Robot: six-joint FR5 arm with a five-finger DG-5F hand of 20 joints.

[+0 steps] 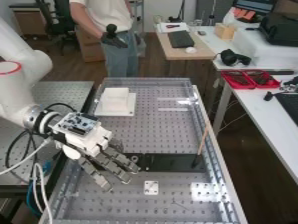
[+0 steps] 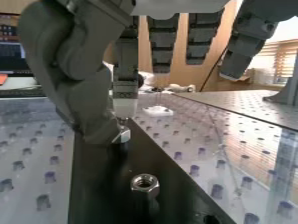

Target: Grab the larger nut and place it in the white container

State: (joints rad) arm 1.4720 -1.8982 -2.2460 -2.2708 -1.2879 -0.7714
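Note:
In the high view, the hand [image 1: 100,157] reaches over the left part of the flat black bar [image 1: 174,163], and the larger nut [image 1: 134,158] stands by its fingers. The white container [image 1: 115,106] sits farther up the bench. In the wrist view, the hand [image 2: 90,95] has its thumb and one finger closed at the larger nut [image 2: 122,135], low over the bar; the thumb partly covers it. Other fingers hang straight behind. Nearer the camera, the smaller nut [image 2: 144,183] stands on the bar, apart from the hand.
A small white block with holes [image 1: 151,187] lies on the perforated bench near the bar. A thin wooden stick [image 1: 201,142] rises at the bar's right end. Metal rails [image 1: 218,157] edge the bench. Cables [image 1: 40,172] hang at the left beside the arm.

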